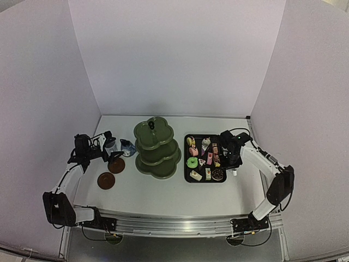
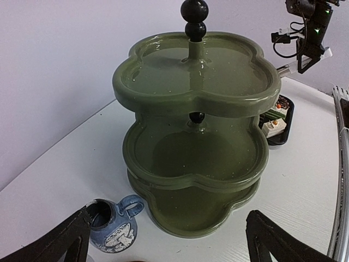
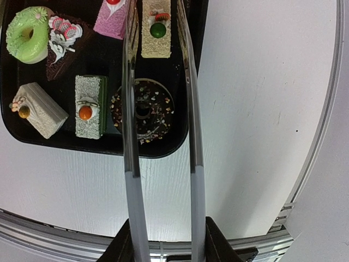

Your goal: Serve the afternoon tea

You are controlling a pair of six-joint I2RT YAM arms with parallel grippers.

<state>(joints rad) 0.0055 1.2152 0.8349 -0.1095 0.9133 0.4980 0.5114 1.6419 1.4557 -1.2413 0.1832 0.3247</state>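
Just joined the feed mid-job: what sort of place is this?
Probably a lab test booth, not a tearoom: plain white panels enclose a white table, with a metal rail along its near edge.

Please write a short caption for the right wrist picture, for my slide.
Right gripper holds metal tongs, their arms on either side of a chocolate doughnut on the black tray.

The white table [image 1: 163, 194] carries a green three-tier stand [image 1: 157, 148] near its middle. A black tray [image 1: 186, 164] lies flat just to the right of the stand. On the stand's left, a small blue jug [image 1: 128, 147] stands upright just beside the bottom tier. Nearer the front on that side lie a brown saucer [image 1: 116, 165] and a second saucer [image 1: 106, 180], close together.
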